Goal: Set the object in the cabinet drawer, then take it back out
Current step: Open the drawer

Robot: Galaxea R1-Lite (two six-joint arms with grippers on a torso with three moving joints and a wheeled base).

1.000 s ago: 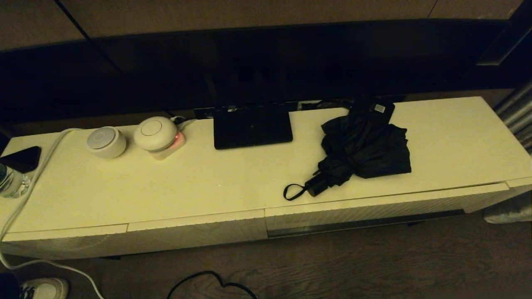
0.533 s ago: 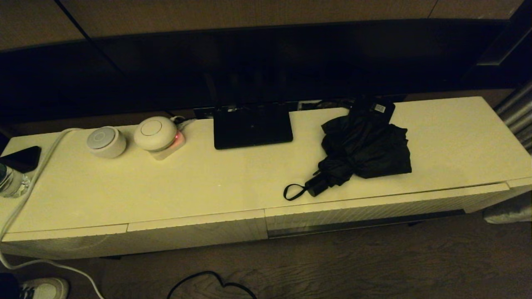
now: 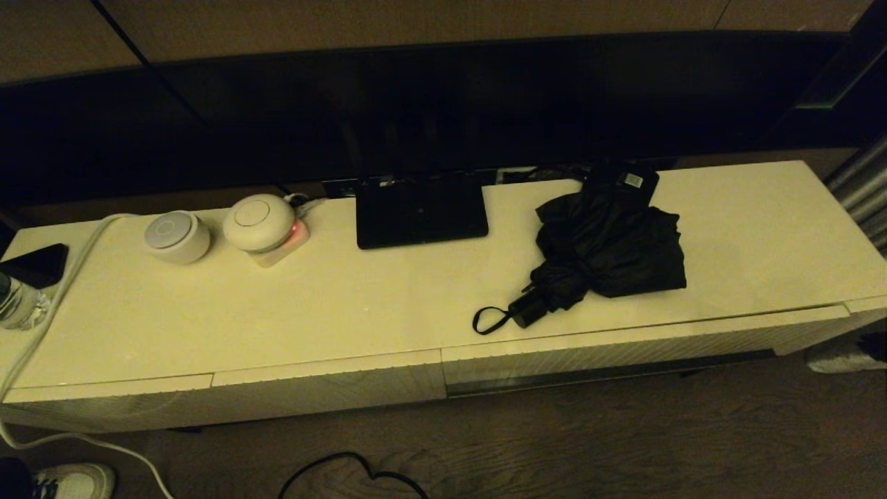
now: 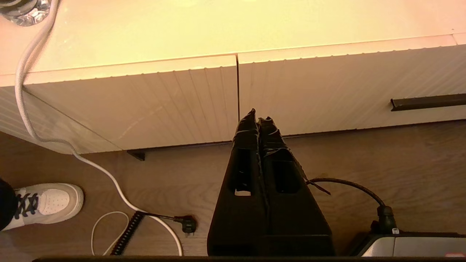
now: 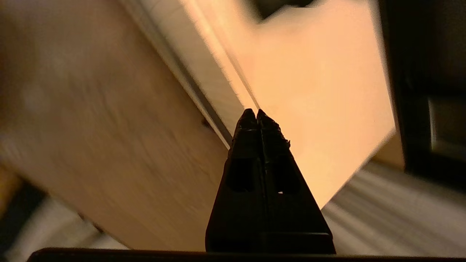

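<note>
The black folding umbrella (image 3: 610, 249) lies bunched on the right half of the cabinet top, its short handle (image 3: 527, 308) and strap loop (image 3: 488, 321) pointing at the front edge. Below it, the wide ribbed cream drawer (image 3: 624, 346) is closed; its front (image 4: 346, 94) also shows in the left wrist view. My left gripper (image 4: 256, 115) is shut and empty, low above the floor before the seam between the two drawer fronts. My right gripper (image 5: 256, 113) is shut and empty off the cabinet's right end; a dark part of that arm (image 3: 874, 344) shows there.
On the cabinet top are a flat black router (image 3: 421, 211), a small black box with a white sticker (image 3: 624, 180), two round white devices (image 3: 177, 236), a phone (image 3: 38, 263) and a bottle (image 3: 17, 301). A white cable (image 3: 41, 326) hangs off the left end. A shoe (image 3: 73, 479) and a black cable (image 3: 353, 471) are on the floor.
A dark part of my right arm has come into the head view at the right edge, beside the cabinet's end. The umbrella and the drawer have not moved.
</note>
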